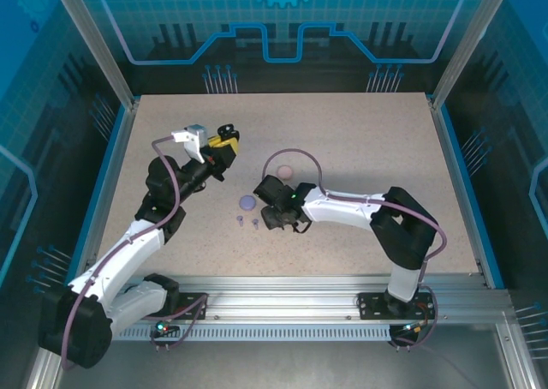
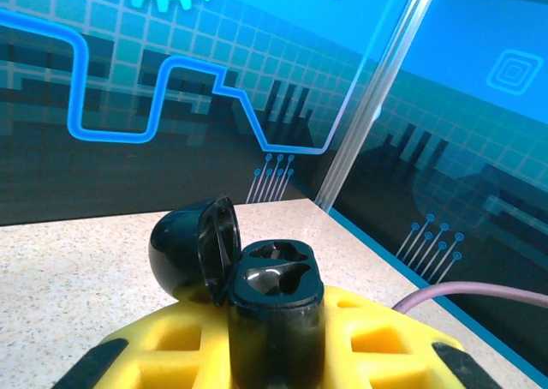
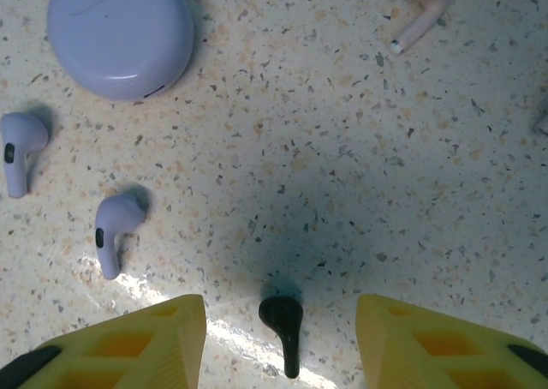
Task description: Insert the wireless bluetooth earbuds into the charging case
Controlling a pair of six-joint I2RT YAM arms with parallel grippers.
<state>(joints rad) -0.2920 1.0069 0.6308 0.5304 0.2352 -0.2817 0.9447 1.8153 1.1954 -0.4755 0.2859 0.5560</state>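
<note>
Our left claw [image 2: 274, 355] is clamped on the open black charging case [image 2: 272, 290], raised at far left. Our right claw [image 3: 276, 344] stands apart, straddling a black earbud [image 3: 285, 325] on the bench [image 3: 342, 149]. We judge this the pickup step; next we pinch it squarely.

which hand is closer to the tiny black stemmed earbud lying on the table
Right. The right hand hangs above the tiny black stemmed earbud, open jaws either side of it. The left hand is raised off to the left, gripping an open black charging case.
</note>
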